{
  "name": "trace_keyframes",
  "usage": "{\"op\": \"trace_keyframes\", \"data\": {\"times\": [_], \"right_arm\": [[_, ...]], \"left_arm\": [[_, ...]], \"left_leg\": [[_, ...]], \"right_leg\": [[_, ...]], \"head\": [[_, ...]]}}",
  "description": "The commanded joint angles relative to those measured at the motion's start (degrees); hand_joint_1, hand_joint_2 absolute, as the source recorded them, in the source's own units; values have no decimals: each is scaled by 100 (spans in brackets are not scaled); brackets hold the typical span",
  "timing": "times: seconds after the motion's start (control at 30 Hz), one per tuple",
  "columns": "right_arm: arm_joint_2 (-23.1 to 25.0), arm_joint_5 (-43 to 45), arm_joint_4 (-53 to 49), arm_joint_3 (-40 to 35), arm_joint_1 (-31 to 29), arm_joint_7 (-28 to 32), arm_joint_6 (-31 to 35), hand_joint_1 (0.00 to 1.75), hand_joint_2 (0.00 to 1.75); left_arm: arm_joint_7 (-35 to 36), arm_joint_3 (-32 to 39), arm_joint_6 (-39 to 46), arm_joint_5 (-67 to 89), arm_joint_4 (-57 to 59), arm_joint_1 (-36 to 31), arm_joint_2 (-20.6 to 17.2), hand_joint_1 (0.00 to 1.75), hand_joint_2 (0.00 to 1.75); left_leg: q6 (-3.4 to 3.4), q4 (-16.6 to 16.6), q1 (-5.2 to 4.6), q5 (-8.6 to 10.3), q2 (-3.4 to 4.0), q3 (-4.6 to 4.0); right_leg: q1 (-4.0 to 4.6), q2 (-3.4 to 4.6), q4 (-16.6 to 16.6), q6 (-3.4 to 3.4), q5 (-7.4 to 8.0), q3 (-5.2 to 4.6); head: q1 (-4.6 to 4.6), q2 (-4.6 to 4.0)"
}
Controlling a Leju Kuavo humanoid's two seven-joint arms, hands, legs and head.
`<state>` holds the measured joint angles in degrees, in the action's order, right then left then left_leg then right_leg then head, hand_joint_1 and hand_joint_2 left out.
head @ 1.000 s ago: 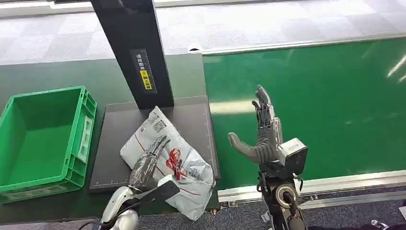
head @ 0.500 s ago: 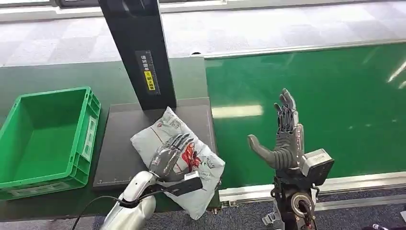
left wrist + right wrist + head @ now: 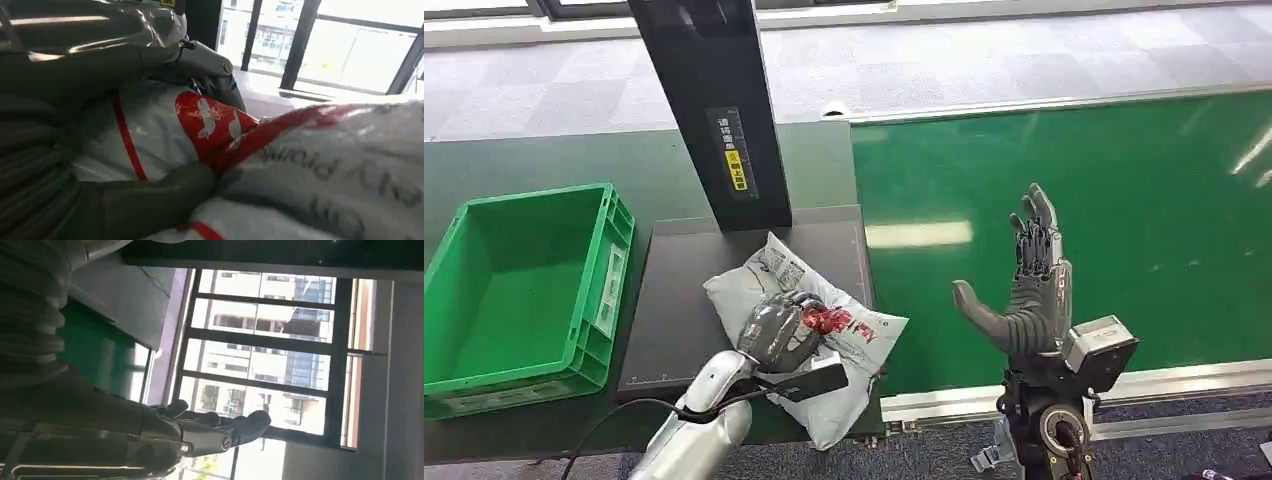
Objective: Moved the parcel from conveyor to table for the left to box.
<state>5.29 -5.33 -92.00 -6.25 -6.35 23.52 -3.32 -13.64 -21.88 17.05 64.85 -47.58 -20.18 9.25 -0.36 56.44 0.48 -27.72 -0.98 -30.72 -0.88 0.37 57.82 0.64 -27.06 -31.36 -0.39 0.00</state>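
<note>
A white plastic parcel (image 3: 854,335) with red print lies on the black table plate (image 3: 679,290), its near corner hanging over the front edge. My left hand (image 3: 776,332) lies on top of it with fingers curled into the bag, gripping it. In the left wrist view the thumb and fingers (image 3: 150,200) press into the crumpled parcel (image 3: 310,165). My right hand (image 3: 1024,285) stands upright over the green conveyor (image 3: 1124,200), fingers straight and thumb spread, holding nothing. The right wrist view has that hand's fingers (image 3: 215,427) against windows.
A green crate (image 3: 514,290) stands at the left of the plate, with nothing inside. A black upright post (image 3: 714,110) rises at the back of the plate. The conveyor's metal rail (image 3: 1164,380) runs along the front right.
My left hand's fingers have curled from flat on the parcel to gripping it. The right hand has shifted slightly right. The camera view has shifted.
</note>
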Motion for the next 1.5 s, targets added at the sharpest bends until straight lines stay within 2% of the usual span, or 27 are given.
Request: {"op": "trace_keyframes", "data": {"times": [0.03,0.13,0.2,0.3,0.4,0.43,0.5,0.57,0.63,0.7,0.77,0.87,0.93,1.0,1.17,1.23,1.27,1.5], "right_arm": [[-10,0,42,260,275,39,132,0,175],[-20,8,16,285,386,93,236,0,175],[-15,5,14,315,432,127,327,0,175],[36,24,26,368,497,165,414,0,175],[91,-3,30,400,541,217,500,0,175],[104,-15,26,407,550,226,526,0,175],[147,-50,-14,446,609,227,629,0,175],[153,-54,-72,459,677,223,690,0,175],[142,-42,-148,449,722,219,730,0,175],[136,-34,-214,440,737,207,751,0,175],[128,-32,-228,398,707,198,763,0,175],[40,24,-165,253,581,126,775,0,175],[-32,139,-58,117,435,83,766,0,175],[-55,182,-8,48,373,69,788,0,175],[-55,182,-8,48,373,69,788,0,175],[-55,182,-8,48,373,69,788,0,175],[-69,185,-28,48,405,69,793,0,175],[-69,185,-28,48,405,69,793,0,175]], "left_arm": [[-98,339,282,-551,-848,547,-366,175,175],[-434,465,754,-1035,-1777,728,-501,175,175],[-819,559,1114,-1592,-2870,951,-568,175,175],[-1099,564,1570,-1780,-4339,1170,-686,175,175],[-1472,513,2295,-1973,-5304,1262,-787,175,175],[-1666,625,2295,-2069,-5501,1306,-708,175,175],[-2476,1163,2295,-2417,-6026,1493,-295,175,175],[-2636,1527,2295,-2463,-6451,1430,-83,175,175],[-2636,1983,2295,-2634,-6310,1224,63,175,175],[-2636,2210,2295,-3028,-5842,870,-145,175,175],[-2299,2722,2295,-2956,-5385,454,-117,175,175],[-1290,3100,2295,-3066,-3633,-699,-930,175,175],[-852,3516,2295,-2510,-1657,-1709,-1445,175,175],[-1341,3853,2295,-2562,-743,-2146,-1540,175,175],[-1341,3853,2295,-2562,-743,-2146,-1540,175,175],[-1341,3853,2295,-2562,-743,-2146,-1540,175,175],[-1307,3918,2295,-2407,-1004,-1978,-1348,175,175],[-1307,3918,2295,-2407,-1004,-1978,-1348,175,175]], "left_leg": [[-1,-4,2,7,18,-34],[-3,-2,5,-1,22,-39],[-2,-1,6,2,24,-71],[-3,13,13,-6,32,-106],[-3,16,15,-8,36,-125],[-3,12,12,-6,35,-130],[-1,13,16,-13,41,-133],[-3,10,12,-7,38,-141],[-3,15,12,-7,33,-150],[-4,10,12,-5,35,-145],[-6,3,7,-1,30,-142],[-9,4,8,6,21,-142],[-12,-3,8,18,11,-136],[-17,-13,13,41,8,-140],[-21,-11,25,46,50,-141],[-24,-2,27,38,51,-139],[-22,0,28,36,50,-142],[-26,-1,27,36,37,-158]], "right_leg": [[3,9,-4,-5,12,-41],[6,11,-3,-5,6,-50],[8,12,-4,-7,9,-83],[15,20,8,-8,3,-119],[17,19,10,-8,0,-138],[13,20,9,-6,1,-145],[19,18,5,-9,-4,-144],[13,25,6,-5,2,-154],[13,21,11,-6,0,-163],[14,19,7,-8,2,-159],[8,18,6,-7,3,-158],[9,8,9,-10,5,-158],[10,-2,6,-14,10,-152],[17,-11,-1,-25,28,-155],[31,26,-4,-46,50,-165],[33,35,5,-45,42,-164],[34,31,3,-43,39,-165],[33,25,3,-46,37,-177]], "head": [[0,0],[0,0],[2,0],[0,0],[0,0],[0,0],[0,0],[0,0],[0,0],[0,0],[-2,0],[-4,0],[2,0],[2,0],[0,0],[0,0],[2,0],[4,0]]}}
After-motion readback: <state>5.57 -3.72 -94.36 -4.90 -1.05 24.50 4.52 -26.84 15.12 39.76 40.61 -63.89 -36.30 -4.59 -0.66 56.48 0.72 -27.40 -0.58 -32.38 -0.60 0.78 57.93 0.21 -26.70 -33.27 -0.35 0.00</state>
